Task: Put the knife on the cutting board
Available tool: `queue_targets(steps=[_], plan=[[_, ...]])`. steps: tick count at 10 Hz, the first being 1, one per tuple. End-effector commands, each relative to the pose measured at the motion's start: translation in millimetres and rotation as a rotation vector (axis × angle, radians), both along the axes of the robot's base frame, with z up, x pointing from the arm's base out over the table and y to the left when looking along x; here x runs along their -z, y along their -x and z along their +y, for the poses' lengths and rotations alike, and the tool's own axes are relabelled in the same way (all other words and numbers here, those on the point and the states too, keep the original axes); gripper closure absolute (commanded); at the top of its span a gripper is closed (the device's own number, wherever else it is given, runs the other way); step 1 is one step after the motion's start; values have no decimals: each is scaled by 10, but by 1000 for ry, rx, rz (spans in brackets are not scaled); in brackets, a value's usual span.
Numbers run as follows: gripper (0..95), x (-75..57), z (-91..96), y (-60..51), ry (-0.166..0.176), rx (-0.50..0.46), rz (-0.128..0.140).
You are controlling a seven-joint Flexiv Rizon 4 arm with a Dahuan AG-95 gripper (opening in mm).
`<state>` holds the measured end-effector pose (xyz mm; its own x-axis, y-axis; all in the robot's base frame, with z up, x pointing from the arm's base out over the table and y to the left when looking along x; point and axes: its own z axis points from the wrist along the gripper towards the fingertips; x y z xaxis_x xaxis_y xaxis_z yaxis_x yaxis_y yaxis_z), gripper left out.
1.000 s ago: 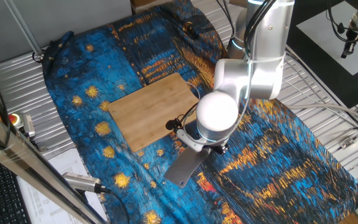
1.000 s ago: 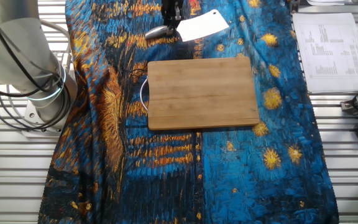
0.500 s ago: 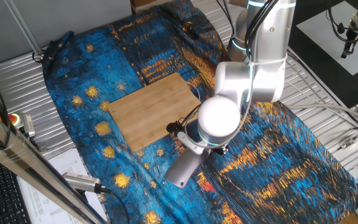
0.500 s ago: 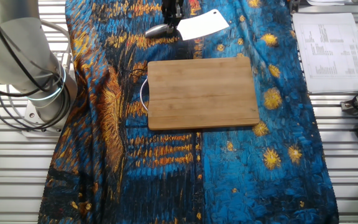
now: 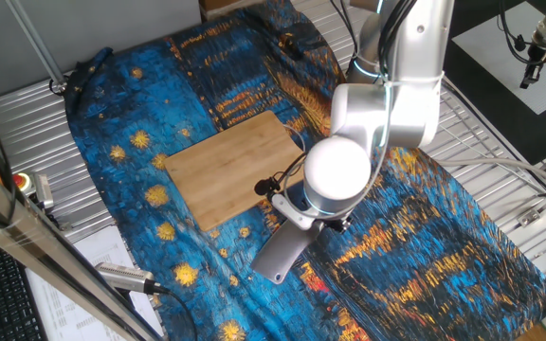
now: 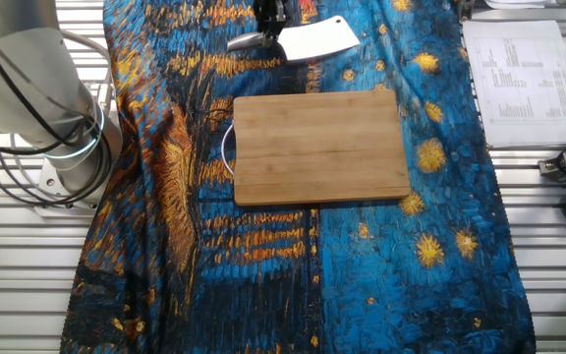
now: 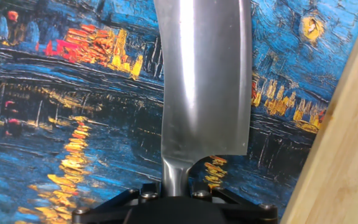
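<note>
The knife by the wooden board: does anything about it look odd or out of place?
Nothing looks damaged. The knife is simply off the cutting board, beside its edge over the painted cloth, with the tool at its handle.

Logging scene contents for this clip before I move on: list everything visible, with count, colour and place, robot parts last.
knife: one, grey blade, silver handle, beside the board's long edge, handle at the tool
cutting board: one, light tan, mid-cloth, nothing on it
cloth: one, blue with yellow-orange pattern, covering the table
printed paper: one sheet, white, past the cloth's edge
silver-and-black cylindrical tool with cable: one, at the table edge
arm: one, silver-white, over the cloth
tool: one, black, at the knife handle
</note>
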<state>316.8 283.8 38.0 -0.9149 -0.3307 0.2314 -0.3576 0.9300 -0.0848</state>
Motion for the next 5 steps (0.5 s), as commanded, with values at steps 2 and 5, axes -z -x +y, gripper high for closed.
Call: queue_targets(steps=[2, 5], plan=[[950, -76, -44, -38, 7, -4, 10], [950, -194, -122, -135, 10, -16, 42]])
